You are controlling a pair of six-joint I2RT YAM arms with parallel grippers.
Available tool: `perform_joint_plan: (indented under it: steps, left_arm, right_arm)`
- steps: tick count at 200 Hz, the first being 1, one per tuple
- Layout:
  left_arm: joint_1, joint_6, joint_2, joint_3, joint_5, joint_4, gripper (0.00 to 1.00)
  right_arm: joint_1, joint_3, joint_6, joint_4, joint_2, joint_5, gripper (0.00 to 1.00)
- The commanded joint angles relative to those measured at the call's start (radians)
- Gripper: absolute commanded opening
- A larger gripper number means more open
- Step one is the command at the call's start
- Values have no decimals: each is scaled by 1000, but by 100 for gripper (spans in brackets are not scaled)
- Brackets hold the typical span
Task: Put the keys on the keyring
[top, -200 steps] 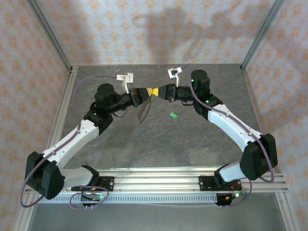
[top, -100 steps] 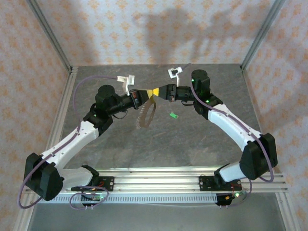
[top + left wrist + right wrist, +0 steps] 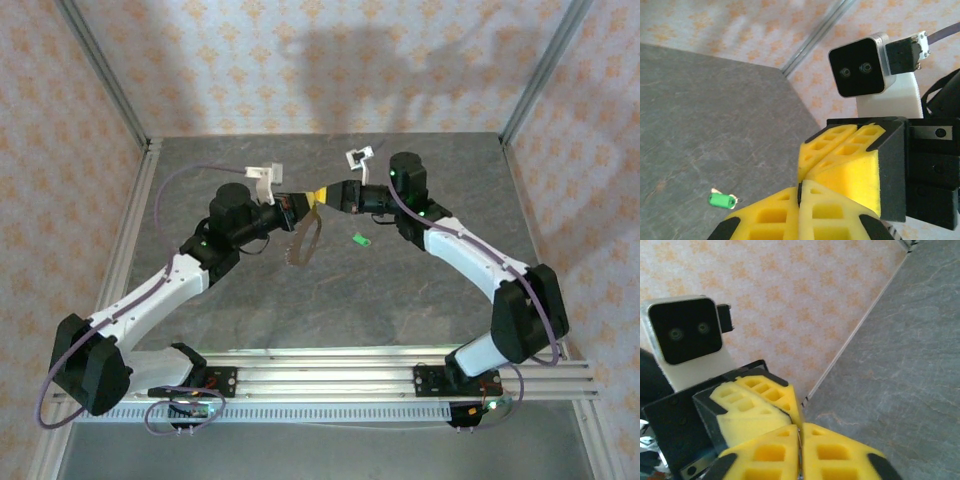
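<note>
Background: patterned peach wallpaper (image 3: 300, 60) on three sides, aluminium corner posts (image 3: 105, 75), grey stone-look counter (image 3: 400, 300). Both arms reach in from the near rail (image 3: 330, 365) and meet tip to tip above the far middle of the counter. Left pincer (image 3: 308, 200): closed. In its wrist view the yellow pads (image 3: 770, 215) press together along a hairline seam. Right pincer (image 3: 329, 195): its own wrist view also shows the yellow pads (image 3: 840, 455) together with no visible gap, and the left wrist view agrees. Whether anything sits between the right pads cannot be told. The tips of the two pincers are touching or very nearly so, nose to nose. Keyring (image 3: 309, 231): hangs off the counter as a brown band-like loop directly under the meeting point, tilted down and toward the left arm. Its top end runs up to the left pincer's tip and looks pinched there. Keys (image 3: 292, 255): a jagged strand along the lower left side of the loop, hanging with it. Too small in the overhead view to tell whether they are threaded on or only lying against the band. Small green tag (image 3: 361, 239) with a bit of metal at one end lies flat on the counter, near the right pincer and apart from the loop. Right wrist camera housing (image 3: 860, 67) is visible from the left wrist, white mount beneath it.
</note>
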Motion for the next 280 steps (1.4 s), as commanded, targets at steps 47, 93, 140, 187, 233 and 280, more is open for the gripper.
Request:
perform_joint_plan:
  steps: [47,93,140,187,233,280]
  left_arm:
    - [-14,-7,21,-92,-39,88,0]
    - [8,3,17,-107,-16,108,0]
    - [50,3,14,-109,54,156,0]
    - [73,15,21,-79,154,177,0]
    - [73,17,49,-33,209,177,0]
    - [73,12,54,-15,223,171,0]
  right_arm:
    - [4,-69,165,291,90,140,35]
    - [-42,-106,154,271,37,177,49]
    - [-69,-155,104,215,-26,124,50]
    - [-69,-181,116,256,-40,58,49]
    - [-56,-163,156,320,-12,39,48]
    - [-29,-151,162,334,5,31,45]
